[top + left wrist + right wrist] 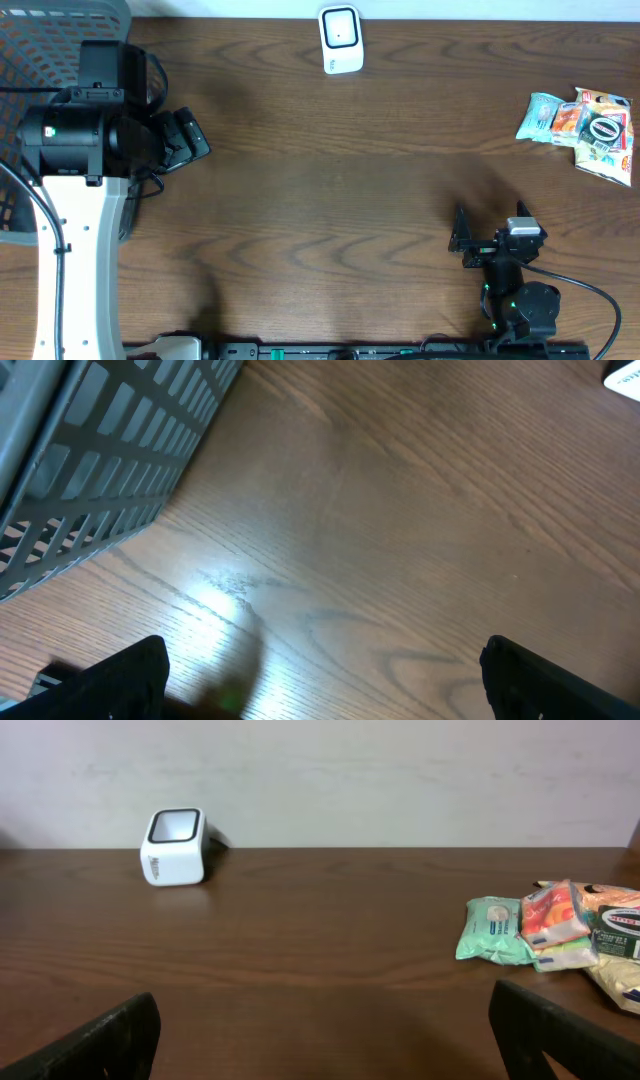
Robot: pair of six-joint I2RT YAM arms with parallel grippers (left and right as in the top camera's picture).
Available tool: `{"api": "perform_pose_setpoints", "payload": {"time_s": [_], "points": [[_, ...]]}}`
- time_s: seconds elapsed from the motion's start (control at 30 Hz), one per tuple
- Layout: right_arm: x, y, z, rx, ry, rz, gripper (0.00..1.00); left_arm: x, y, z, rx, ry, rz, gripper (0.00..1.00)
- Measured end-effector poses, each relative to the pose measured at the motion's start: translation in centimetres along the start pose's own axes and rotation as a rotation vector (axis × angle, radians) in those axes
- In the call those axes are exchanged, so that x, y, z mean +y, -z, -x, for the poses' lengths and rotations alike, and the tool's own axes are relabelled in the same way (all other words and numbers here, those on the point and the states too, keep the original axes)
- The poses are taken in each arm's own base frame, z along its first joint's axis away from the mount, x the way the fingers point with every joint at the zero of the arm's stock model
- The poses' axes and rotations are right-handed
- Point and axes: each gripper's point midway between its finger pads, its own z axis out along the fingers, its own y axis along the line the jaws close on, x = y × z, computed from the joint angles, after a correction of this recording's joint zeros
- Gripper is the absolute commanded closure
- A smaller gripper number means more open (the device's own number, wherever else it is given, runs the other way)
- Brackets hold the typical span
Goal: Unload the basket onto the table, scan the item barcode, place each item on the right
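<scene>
The brown counter [330, 200] is big. A grey basket [30, 40] sits at 10 o'clock. The left arm [75, 230] reaches up from 7 o'clock beside the basket. Its left claw [322, 650] is spread wide over bare wood. The right arm [515, 290] is folded small at 5 o'clock. The right claw [322, 1010] is spread wide too, holding nothing. The snack packs [585, 125] lie at 2 o'clock. The little white scanner [340, 40] stands at 12 o'clock.
</scene>
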Motion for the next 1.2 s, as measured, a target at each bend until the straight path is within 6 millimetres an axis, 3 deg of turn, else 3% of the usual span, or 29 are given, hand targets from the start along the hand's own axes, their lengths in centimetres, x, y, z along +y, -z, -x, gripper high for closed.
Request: {"api": "perform_pose_setpoints", "payload": {"time_s": [0.8, 0.97, 1.2], "points": [[0.0, 0.0, 0.0, 0.000, 0.000, 0.000, 0.01, -0.1, 0.0, 0.1, -0.003, -0.004, -0.004, 0.02], [0.0, 0.0, 0.0, 0.000, 0.000, 0.000, 0.01, -2.4, -0.3, 0.8, -0.049, -0.128, -0.108, 0.02], [0.0, 0.0, 0.0, -0.001, 0.000, 0.000, 0.01, -4.4, -1.6, -1.6, -0.118, -0.358, -0.283, 0.02]]}}
